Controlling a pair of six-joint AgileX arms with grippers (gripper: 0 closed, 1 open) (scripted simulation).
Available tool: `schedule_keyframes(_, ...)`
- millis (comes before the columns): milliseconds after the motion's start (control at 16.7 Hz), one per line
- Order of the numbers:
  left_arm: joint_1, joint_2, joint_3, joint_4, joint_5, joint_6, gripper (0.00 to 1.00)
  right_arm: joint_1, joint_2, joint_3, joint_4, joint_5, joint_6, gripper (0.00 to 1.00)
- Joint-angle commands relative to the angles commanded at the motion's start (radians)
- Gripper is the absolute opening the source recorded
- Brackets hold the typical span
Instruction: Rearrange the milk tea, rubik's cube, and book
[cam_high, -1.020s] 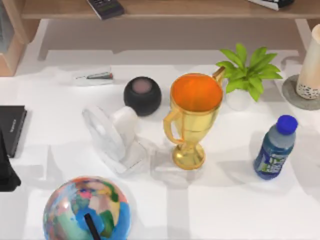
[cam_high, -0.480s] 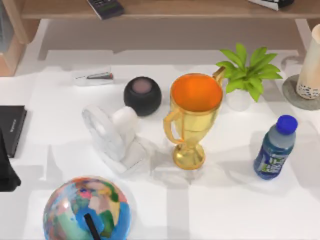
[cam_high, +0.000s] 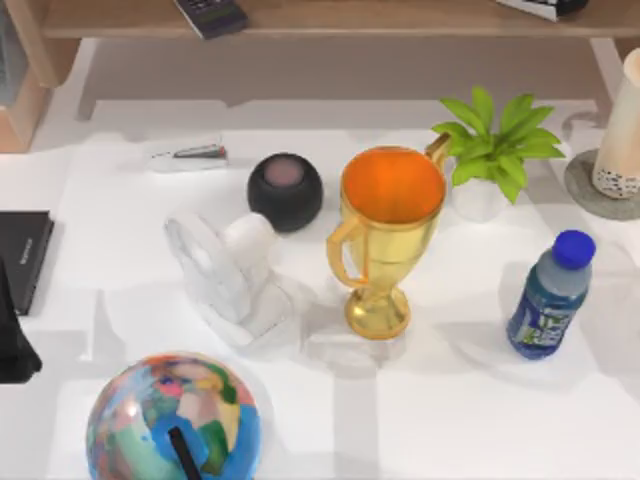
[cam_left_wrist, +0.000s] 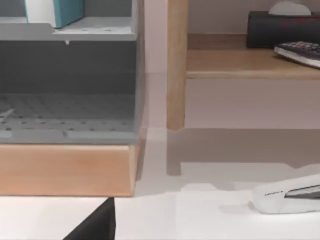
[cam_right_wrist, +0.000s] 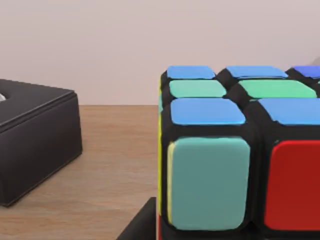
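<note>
Pointing the right pincer (cam_right_wrist: 137, 227) at the cube (cam_right_wrist: 240, 155), sitting very close in front of it on a wooden shelf (cam_right_wrist: 100, 175) beside a black box (cam_right_wrist: 30, 140); not seeing whether clamped or apart. Facing the left pincer (cam_left_wrist: 97, 227) toward a grey rack (cam_left_wrist: 70, 115) holding the teal book (cam_left_wrist: 62, 10), well ahead of it; grip likewise impossible to tell. Seeing the milk tea (cam_high: 625, 130) standing on a coaster (cam_high: 590, 195), well apart from the left pincer.

- Table centre crowded: trophy (cam_high: 385, 235), fan (cam_high: 228, 270), speaker (cam_high: 285, 190), globe (cam_high: 172, 418).
- Open lane between trophy and bottle (cam_high: 550, 296).
- Plant (cam_high: 495, 150) blocks far right.
</note>
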Motion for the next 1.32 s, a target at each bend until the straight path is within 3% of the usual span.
schedule_keyframes(180, 0.000, 0.000, 0.000, 0.000, 0.000, 0.000, 1.00, 0.000, 0.000, 0.000, 0.000, 0.000, 0.000, 0.98)
schedule_keyframes(240, 0.000, 0.000, 0.000, 0.000, 0.000, 0.000, 1.00, 0.000, 0.000, 0.000, 0.000, 0.000, 0.000, 1.00)
schedule_keyframes(780, 0.000, 0.000, 0.000, 0.000, 0.000, 0.000, 1.00, 0.003, -0.004, -0.003, 0.002, 0.001, 0.000, 1.00)
schedule_keyframes(1320, 0.000, 0.000, 0.000, 0.000, 0.000, 0.000, 1.00, 0.025, -0.122, -0.160, 0.038, 0.020, 0.001, 1.00)
